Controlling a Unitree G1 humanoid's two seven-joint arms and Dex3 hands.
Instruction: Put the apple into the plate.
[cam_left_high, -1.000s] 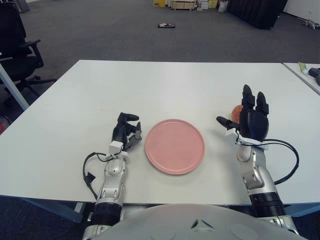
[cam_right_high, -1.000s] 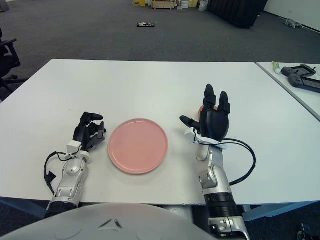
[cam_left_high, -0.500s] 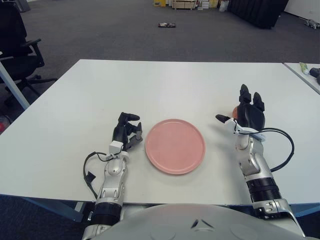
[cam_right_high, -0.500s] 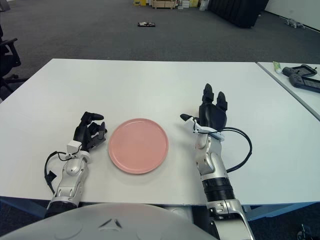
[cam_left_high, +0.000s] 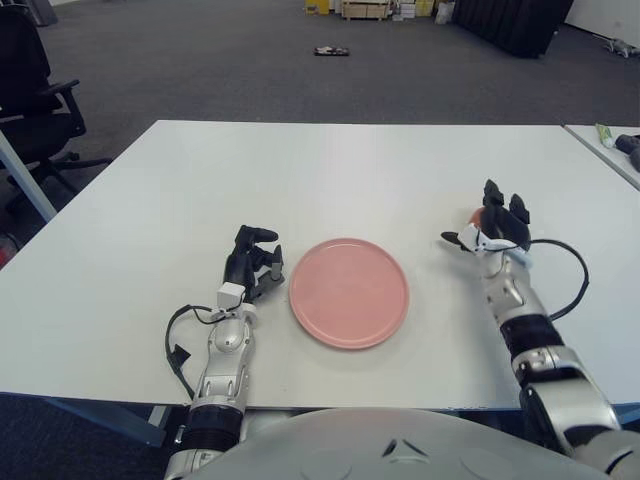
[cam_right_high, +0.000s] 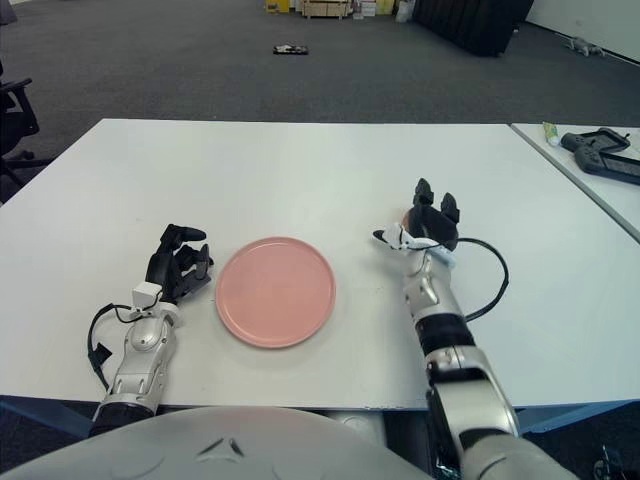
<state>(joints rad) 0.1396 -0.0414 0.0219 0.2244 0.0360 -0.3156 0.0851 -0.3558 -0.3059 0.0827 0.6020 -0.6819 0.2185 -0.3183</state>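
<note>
The pink plate (cam_left_high: 349, 293) lies bare near the table's front middle. The red apple (cam_left_high: 477, 214) sits on the white table (cam_left_high: 330, 170) to the plate's right and is mostly hidden behind my right hand. My right hand (cam_left_high: 492, 228) is stretched forward right at the apple, fingers pointing away and spread, thumb out to the left; I see no closed grasp. It also shows in the right eye view (cam_right_high: 425, 228). My left hand (cam_left_high: 252, 262) rests on the table just left of the plate, fingers curled, holding nothing.
A second table at the far right carries a green tube (cam_left_high: 606, 133) and a dark controller (cam_right_high: 600, 158). An office chair (cam_left_high: 35, 90) stands off the table's left. A black cable (cam_left_high: 570, 285) loops from my right wrist.
My right hand has moved forward and lowered from raised above the table down to the apple, with the arm stretching out. The left hand and plate have not moved.
</note>
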